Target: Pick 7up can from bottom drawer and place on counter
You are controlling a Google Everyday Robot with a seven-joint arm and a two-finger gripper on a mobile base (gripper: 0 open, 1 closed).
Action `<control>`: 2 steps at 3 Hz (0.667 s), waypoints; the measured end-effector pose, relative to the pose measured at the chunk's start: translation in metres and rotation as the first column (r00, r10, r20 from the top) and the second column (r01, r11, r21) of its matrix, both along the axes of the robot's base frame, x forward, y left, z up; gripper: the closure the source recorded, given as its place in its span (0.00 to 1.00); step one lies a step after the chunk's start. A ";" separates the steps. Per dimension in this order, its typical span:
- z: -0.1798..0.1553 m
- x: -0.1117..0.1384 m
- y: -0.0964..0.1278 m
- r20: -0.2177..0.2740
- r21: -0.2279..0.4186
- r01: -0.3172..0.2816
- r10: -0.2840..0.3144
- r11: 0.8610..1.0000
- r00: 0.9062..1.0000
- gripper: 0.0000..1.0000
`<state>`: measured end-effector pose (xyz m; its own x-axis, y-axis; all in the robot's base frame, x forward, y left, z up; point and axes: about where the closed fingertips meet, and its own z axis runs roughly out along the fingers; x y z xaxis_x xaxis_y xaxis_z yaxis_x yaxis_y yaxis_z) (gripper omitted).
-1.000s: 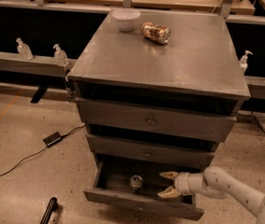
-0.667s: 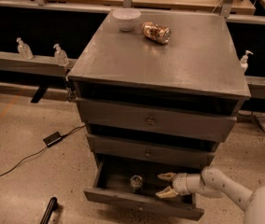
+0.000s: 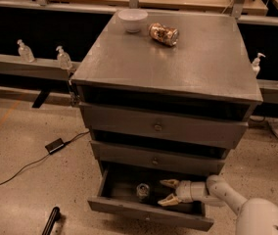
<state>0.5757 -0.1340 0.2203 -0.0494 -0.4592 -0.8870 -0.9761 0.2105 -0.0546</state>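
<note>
The gripper (image 3: 164, 192) lies inside the pulled-out bottom drawer (image 3: 149, 215), fingers spread wide and holding nothing, aimed sideways at the 7up can (image 3: 142, 190), which stands upright just beside the tips (seemingly untouched). Above, the desk (image 3: 188, 67) carries a bowl (image 3: 132, 19) and a patterned can (image 3: 163, 34) at its far edge, with bare metal nearer for the set-down.

bottom drawer (image 3: 149, 214): pulled out | 7up can (image 3: 142, 191): upright inside drawer | gripper (image 3: 166, 191): inside drawer, fingers (image 3: 170, 182) spread, beside can, not touching | counter (image 3: 178, 67): above drawer
</note>
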 end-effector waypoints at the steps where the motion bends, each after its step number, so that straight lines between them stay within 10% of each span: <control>1: -0.006 0.012 0.019 0.014 0.044 -0.011 0.010 0.999 1.000 0.34; 2: -0.003 0.015 0.033 0.036 0.071 0.002 -0.005 0.997 0.999 0.37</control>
<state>0.5903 -0.1007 0.2177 -0.0184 -0.3949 -0.9185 -0.9729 0.2188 -0.0745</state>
